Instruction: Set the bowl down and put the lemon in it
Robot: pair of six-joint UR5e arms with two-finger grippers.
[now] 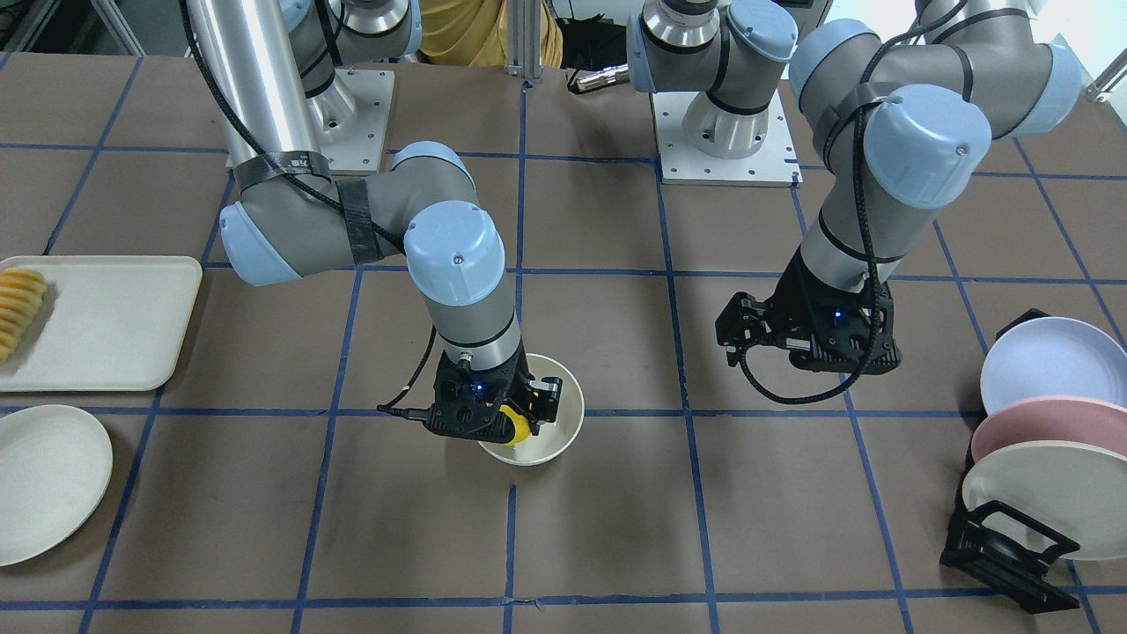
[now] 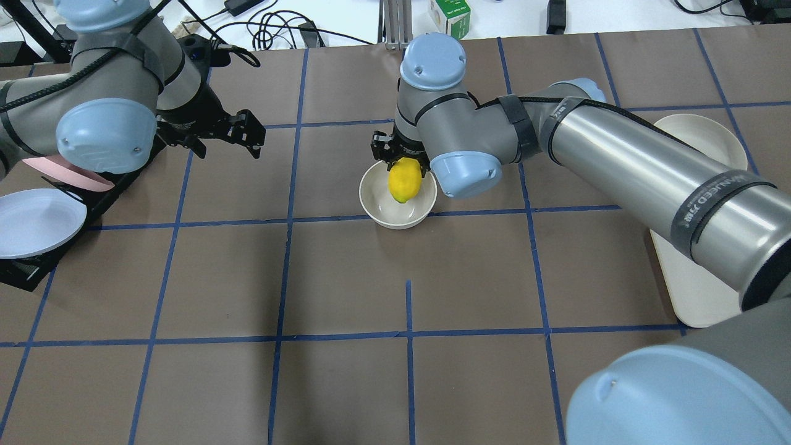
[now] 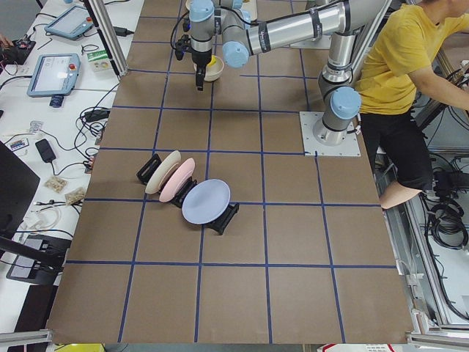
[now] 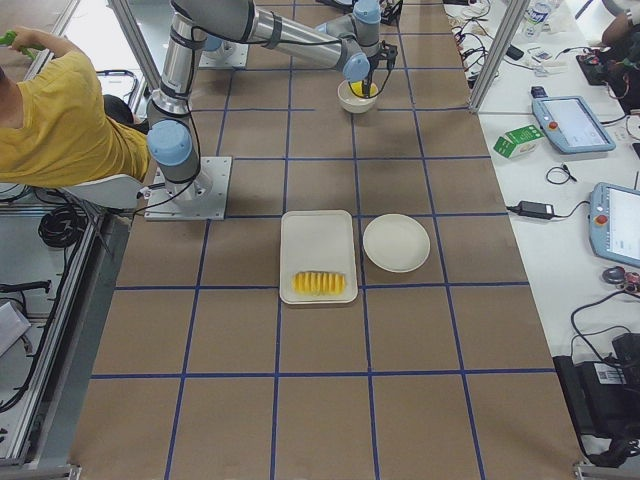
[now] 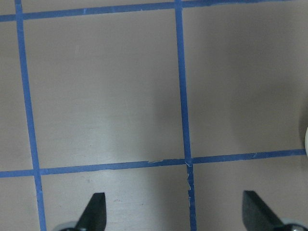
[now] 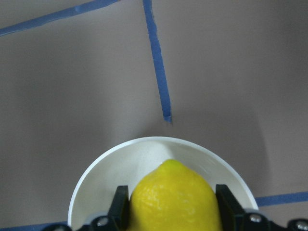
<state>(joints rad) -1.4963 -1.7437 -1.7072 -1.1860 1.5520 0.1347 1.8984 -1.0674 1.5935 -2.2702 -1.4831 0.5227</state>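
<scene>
The off-white bowl point(image 2: 377, 213) stands upright near the table's middle; it also shows in the front view point(image 1: 570, 396) and the right wrist view point(image 6: 144, 151). My right gripper point(image 2: 403, 168) is shut on the yellow lemon point(image 2: 405, 180) and holds it over the bowl's inside, about level with the rim. In the right wrist view the lemon point(image 6: 173, 197) sits between both fingers point(image 6: 120, 202). In the front view the gripper body hides most of the lemon point(image 1: 520, 428). My left gripper point(image 2: 244, 133) is open and empty above bare table, well apart from the bowl; its tips show in the left wrist view point(image 5: 173, 211).
A white tray point(image 1: 114, 326) with a ridged, golden-yellow bread roll point(image 1: 19, 308) and a flat plate point(image 1: 48, 480) lie on the robot's right side. A black rack of plates point(image 1: 1039, 440) stands on its left side. A person in yellow point(image 3: 410, 66) is behind the bases.
</scene>
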